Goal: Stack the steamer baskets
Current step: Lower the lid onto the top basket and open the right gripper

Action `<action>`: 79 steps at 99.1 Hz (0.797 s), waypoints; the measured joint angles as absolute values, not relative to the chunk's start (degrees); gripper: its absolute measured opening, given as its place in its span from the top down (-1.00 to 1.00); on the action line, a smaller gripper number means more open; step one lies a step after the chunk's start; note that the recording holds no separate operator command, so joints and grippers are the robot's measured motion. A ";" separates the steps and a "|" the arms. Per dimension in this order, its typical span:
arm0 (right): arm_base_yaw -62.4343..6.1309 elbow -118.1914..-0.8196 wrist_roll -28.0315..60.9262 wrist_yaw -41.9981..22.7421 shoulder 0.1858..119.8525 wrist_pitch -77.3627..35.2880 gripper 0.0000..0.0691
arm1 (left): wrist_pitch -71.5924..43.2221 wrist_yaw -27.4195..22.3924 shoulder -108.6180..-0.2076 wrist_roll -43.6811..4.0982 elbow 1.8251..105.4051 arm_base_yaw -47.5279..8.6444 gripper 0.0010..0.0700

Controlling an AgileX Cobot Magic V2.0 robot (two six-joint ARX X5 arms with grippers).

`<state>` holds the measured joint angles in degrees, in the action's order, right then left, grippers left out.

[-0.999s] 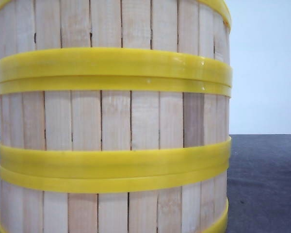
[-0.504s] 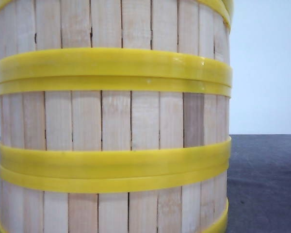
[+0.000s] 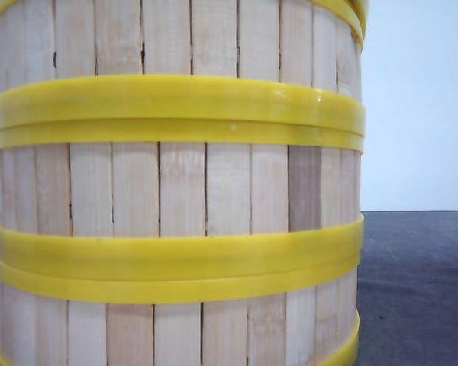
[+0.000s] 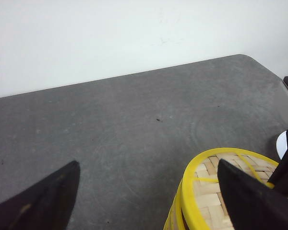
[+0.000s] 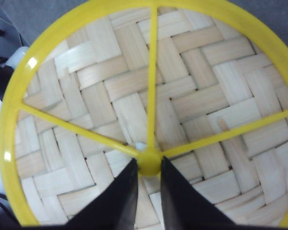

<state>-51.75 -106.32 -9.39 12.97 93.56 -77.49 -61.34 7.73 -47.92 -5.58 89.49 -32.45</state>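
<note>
While the steamer baskets [image 3: 175, 191] stand stacked on the desk [image 4: 110, 139], the right end effector [image 5: 149, 167] appears pinched on the top basket's yellow hub [image 5: 149, 162], and the left end effector [image 4: 149, 191] hangs spread beside the stack. Lifting before letting go could tip the stack.

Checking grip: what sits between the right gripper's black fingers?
In the right wrist view, the right gripper brackets the yellow hub of the woven steamer lid.

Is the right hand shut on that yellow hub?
Yes: the right hand pinches the lid's yellow hub, fingers touching both sides.
</note>
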 joint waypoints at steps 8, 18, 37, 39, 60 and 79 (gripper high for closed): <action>-52.23 -106.32 -9.19 12.73 94.06 -77.49 0.85 | -61.34 7.73 -47.92 -5.58 89.49 -32.45 -0.55; -52.73 -106.32 -8.97 12.67 95.55 -77.49 0.85 | -61.34 7.73 -47.92 -5.58 89.49 -32.45 -0.55; -53.95 -106.78 -8.36 11.88 96.49 -77.49 0.86 | -61.47 7.73 -47.92 -5.58 89.49 -32.45 -0.55; -53.98 -106.78 -8.34 11.81 96.49 -77.49 0.86 | -61.54 7.73 -47.92 -5.58 89.49 -32.45 -0.55; -54.30 -106.80 -8.19 10.44 96.49 -77.49 0.86 | -62.59 7.73 -47.92 -5.58 89.49 -32.45 -0.55; -54.30 -106.83 -8.19 9.78 96.49 -77.49 0.86 | -62.54 7.73 -47.92 -5.58 89.49 -32.45 -0.55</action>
<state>-54.30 -106.83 -8.19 9.78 96.49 -77.49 -62.54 7.73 -47.92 -5.58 89.49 -32.45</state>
